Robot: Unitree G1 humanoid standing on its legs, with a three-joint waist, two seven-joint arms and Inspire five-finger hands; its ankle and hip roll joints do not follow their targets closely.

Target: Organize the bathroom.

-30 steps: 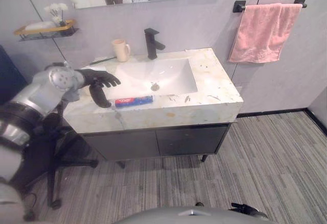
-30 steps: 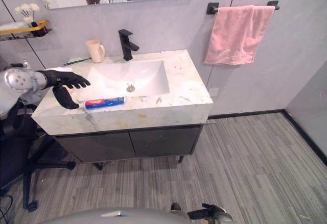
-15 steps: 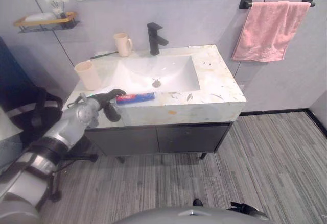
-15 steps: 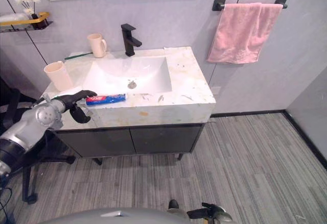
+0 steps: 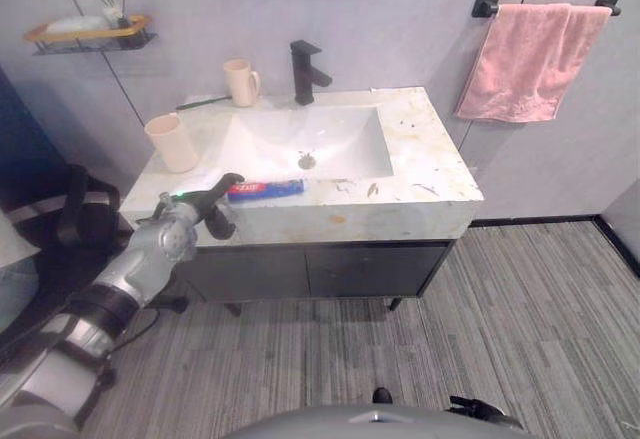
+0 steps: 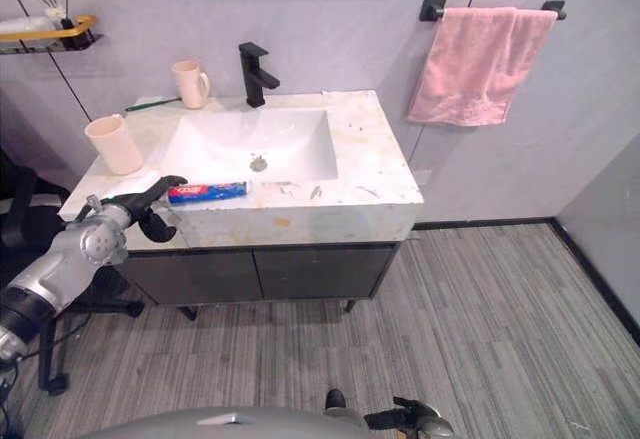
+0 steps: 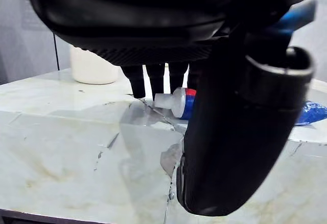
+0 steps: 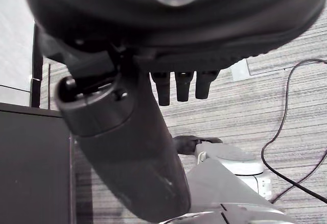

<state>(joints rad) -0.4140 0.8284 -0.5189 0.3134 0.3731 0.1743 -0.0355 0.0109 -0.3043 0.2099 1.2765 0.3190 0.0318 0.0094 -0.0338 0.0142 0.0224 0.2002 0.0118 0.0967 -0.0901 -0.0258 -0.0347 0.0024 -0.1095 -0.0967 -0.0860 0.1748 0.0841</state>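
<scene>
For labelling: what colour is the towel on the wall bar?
Pink; the towel shows best in the right eye view.

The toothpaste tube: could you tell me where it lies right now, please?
The toothpaste tube lies on the counter's front edge, before the basin, with the left hand at its cap end.

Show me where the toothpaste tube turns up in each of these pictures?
Left eye view: toothpaste tube lies on the counter's front edge, before the sink, beside the left hand.
Right eye view: same spot, tube before the sink.
Left wrist view: its white cap end shows just past the fingers.
Right wrist view: floor, no tube.
Shared landmark: the beige cup.
</scene>
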